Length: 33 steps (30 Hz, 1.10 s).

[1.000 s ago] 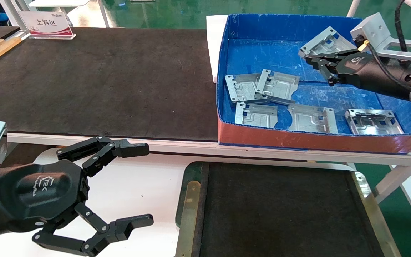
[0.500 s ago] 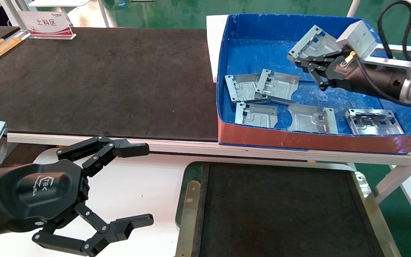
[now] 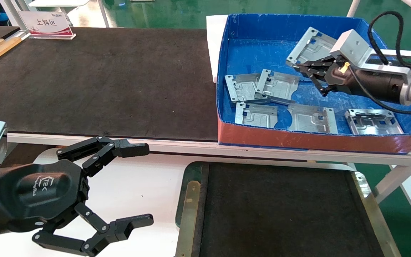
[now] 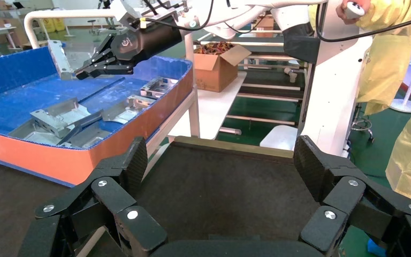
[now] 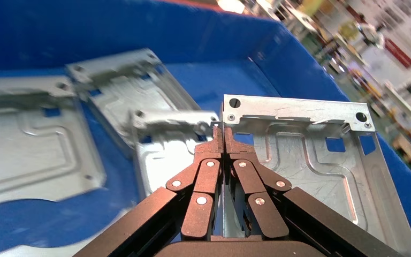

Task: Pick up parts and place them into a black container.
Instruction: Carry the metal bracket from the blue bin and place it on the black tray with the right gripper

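My right gripper [image 3: 303,67] pinched tight on sheet-metal plate [image 3: 309,44], held tilted above blue box [image 3: 227,85]. Black tray [image 3: 280,210] lies ~7 o'clock from it. Left gripper [image 3: 137,184] parked, jaws wide, empty.

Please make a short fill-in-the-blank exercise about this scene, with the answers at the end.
1. The right gripper is shut on one ____.
2. The held part hangs above the ____ box.
3. Besides it, ____ parts lie in that box.
4. The left gripper is ____, beside the black container.

Answers: part; blue; five; open
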{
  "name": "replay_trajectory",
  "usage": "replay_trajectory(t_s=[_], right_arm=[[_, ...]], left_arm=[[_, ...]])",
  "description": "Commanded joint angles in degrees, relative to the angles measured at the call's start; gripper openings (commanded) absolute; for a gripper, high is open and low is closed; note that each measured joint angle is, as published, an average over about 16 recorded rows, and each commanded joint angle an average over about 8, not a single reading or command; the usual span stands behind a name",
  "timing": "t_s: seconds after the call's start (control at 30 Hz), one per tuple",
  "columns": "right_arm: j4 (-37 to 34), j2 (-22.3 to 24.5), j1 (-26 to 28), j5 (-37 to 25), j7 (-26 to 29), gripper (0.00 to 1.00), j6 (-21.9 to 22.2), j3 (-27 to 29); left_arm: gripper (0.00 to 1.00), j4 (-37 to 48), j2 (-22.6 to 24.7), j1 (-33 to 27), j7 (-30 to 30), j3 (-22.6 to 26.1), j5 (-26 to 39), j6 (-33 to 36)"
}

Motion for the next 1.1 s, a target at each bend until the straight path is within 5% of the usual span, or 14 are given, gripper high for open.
replay_trajectory(t_s=[0.03, 0.77, 1.1], right_arm=[[0.6, 0.2, -0.1, -0.1, -0.4, 0.0, -1.4, 0.0], [2.7, 1.5, 1.4, -0.5, -2.2, 0.0, -22.0, -0.5], [3.7, 1.7, 1.0, 0.0, -0.9, 0.0, -23.8, -0.8]], left_arm=[[1.0, 0.0, 0.0, 0.0, 0.0, 0.0, 0.0, 0.0], [1.0, 0.0, 0.0, 0.0, 0.0, 0.0, 0.0, 0.0], [1.0, 0.0, 0.0, 0.0, 0.0, 0.0, 0.0, 0.0]])
